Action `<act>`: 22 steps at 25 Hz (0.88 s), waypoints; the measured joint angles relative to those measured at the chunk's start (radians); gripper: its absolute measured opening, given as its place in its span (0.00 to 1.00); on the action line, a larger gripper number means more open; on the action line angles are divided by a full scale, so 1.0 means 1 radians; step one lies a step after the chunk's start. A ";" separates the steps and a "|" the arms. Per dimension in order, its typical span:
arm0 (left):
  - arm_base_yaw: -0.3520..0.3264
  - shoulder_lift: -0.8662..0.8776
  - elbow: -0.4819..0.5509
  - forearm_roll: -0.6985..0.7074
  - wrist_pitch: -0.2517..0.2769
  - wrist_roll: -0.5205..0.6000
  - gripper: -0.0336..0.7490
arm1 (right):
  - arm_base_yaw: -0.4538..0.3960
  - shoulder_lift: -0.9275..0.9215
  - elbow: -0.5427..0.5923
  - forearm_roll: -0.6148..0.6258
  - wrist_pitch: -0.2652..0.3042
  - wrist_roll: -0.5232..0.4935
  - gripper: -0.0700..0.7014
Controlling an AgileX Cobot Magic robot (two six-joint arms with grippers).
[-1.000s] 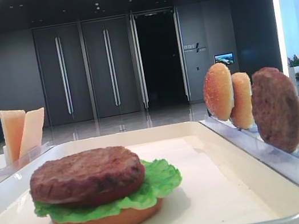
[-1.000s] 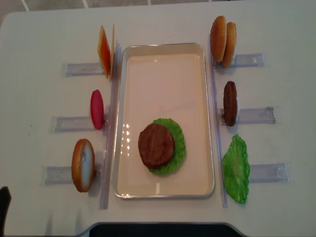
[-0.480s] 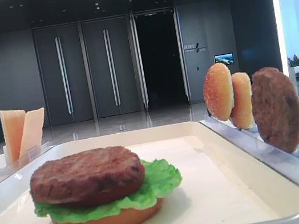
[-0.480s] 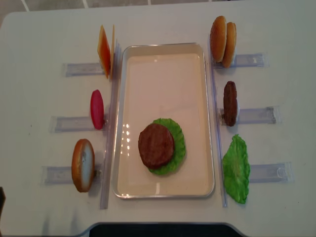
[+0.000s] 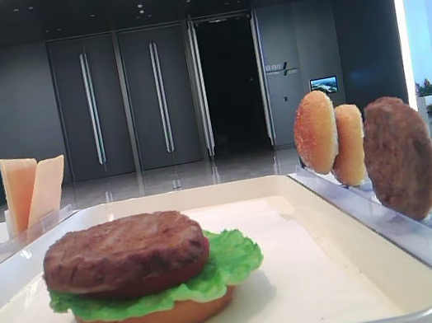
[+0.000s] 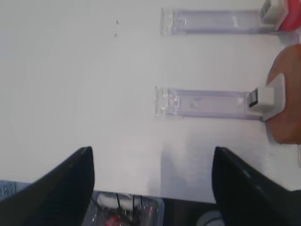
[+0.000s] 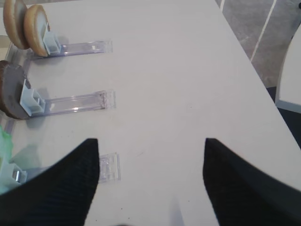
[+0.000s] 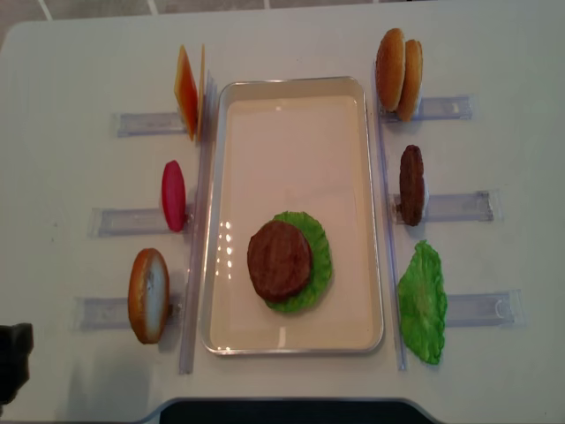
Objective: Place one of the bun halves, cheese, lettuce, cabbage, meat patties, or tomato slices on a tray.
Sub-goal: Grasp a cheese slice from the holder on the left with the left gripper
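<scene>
Tray: one large cream-white rectangular tray [image 8: 294, 106] with rounded corners sits mid-table, between two rows of clear plastic racks [image 8: 455, 207].
Stack on tray: one dark-brown round meat patty [image 8: 279, 261] lies on one frilly green lettuce leaf [image 8: 320, 261]; the low front view alone shows one orange-brown bun half [image 5: 156, 321] under the leaf.
Cheese: two thin pale orange square cheese slices [image 8: 187, 91] stand on edge in the far left rack, just beside the tray.
Racked bun halves: two golden speckled buns [image 8: 398, 73] upright at far right, one more bun half [image 8: 148, 294] at near left.
Racked patty: one second brown patty [image 8: 410, 185] stands in the middle right rack.
Spare lettuce: one green leaf [image 8: 422, 303] at near right.
Red slice: one red-pink disc [image 8: 174, 195] in the middle left rack.
Left gripper [image 6: 153, 181]: its two black fingers [image 6: 61, 183] are spread wide over bare table near the front edge, holding nothing; the overhead view shows only a dark part at the lower left corner.
Right gripper [image 7: 150, 181]: fingers [image 7: 244, 188] wide apart over bare table right of the racks, nothing between them; neither exterior view shows it.
Wrist views only: pale clips [image 7: 32, 101] holding the food at the rack ends.
</scene>
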 joint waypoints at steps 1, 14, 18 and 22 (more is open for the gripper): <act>0.000 0.049 -0.004 0.000 0.000 -0.005 0.79 | 0.000 0.000 0.000 0.000 0.000 0.000 0.71; 0.000 0.741 -0.328 -0.002 -0.025 -0.022 0.79 | 0.000 0.000 0.000 0.000 0.000 0.000 0.71; 0.000 0.925 -0.484 -0.030 -0.026 -0.023 0.79 | 0.000 0.000 0.000 0.000 0.000 0.000 0.71; 0.000 1.081 -0.642 -0.059 -0.020 -0.023 0.77 | 0.000 0.000 0.000 0.000 0.000 0.000 0.71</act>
